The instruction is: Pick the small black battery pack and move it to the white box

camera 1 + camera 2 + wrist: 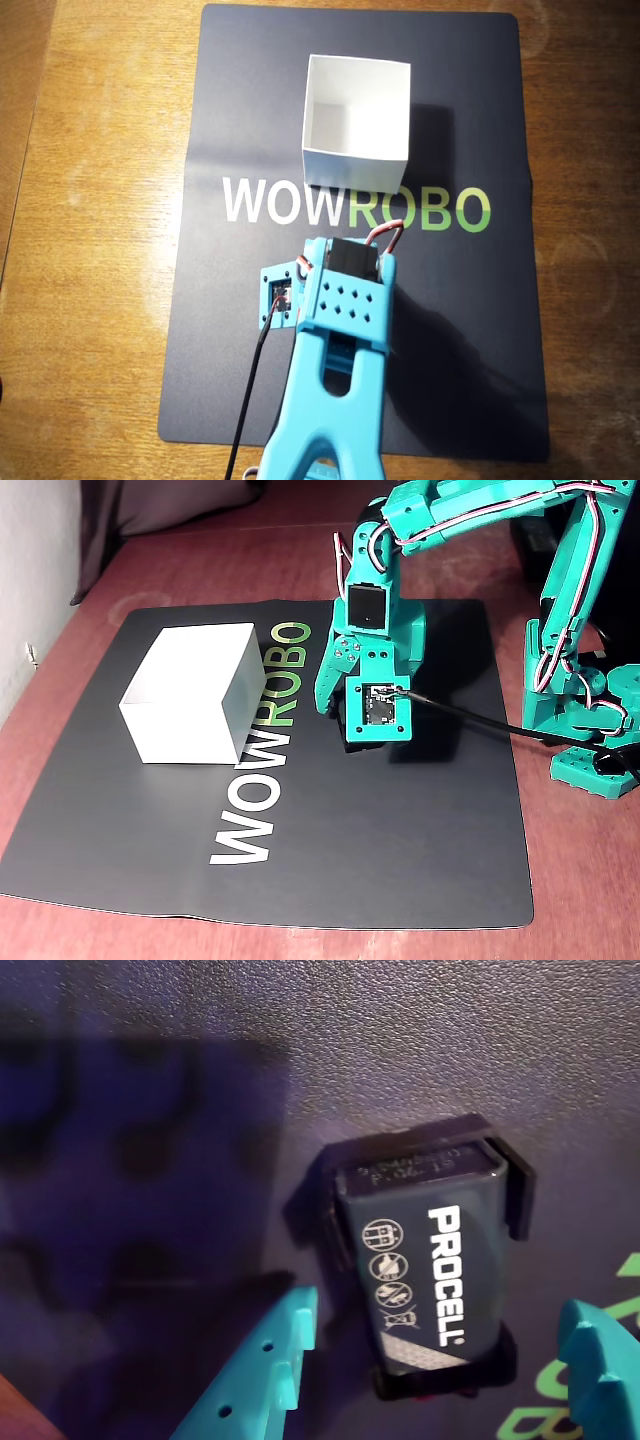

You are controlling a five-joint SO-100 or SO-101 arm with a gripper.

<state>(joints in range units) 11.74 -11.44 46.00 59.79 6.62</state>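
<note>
In the wrist view the small black battery pack (425,1260) lies flat on the dark mat, its white "PROCELL" lettering facing up. My gripper (440,1320) is open and straddles it, one teal finger (270,1360) on the left and the other (600,1370) on the right, with a small gap on each side. From overhead the arm's head (345,295) hides the pack. The white box (352,168) stands open-topped and empty just beyond the arm, past the "WOWROBO" lettering. In the fixed view the box (190,695) sits to the left of the lowered wrist (365,695).
A dark mat (450,350) printed "WOWROBO" covers the wooden table (90,250). The arm's base and cables (585,730) stand at the right in the fixed view. A black cable (250,400) runs from the wrist camera toward the near edge.
</note>
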